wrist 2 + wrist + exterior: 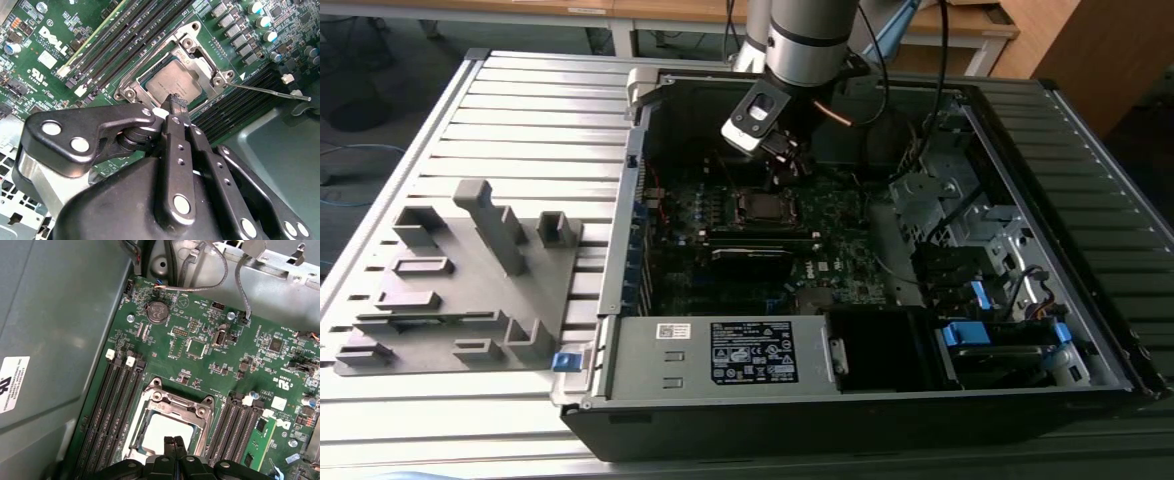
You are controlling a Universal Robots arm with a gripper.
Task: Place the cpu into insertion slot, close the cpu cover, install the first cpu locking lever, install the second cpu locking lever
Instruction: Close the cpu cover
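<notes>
Jaws: my gripper [176, 102] is pinched together, empty, tips at chip [172, 82] edge | chip in socket [761, 206], cover [175, 402] down | step: first lever [270, 92], seemingly unlatched | needs a steady hooking push.

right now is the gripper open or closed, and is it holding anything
gripper: shut, nothing visible between its fingertips, tips at the flat silver-grey square cpu
</notes>
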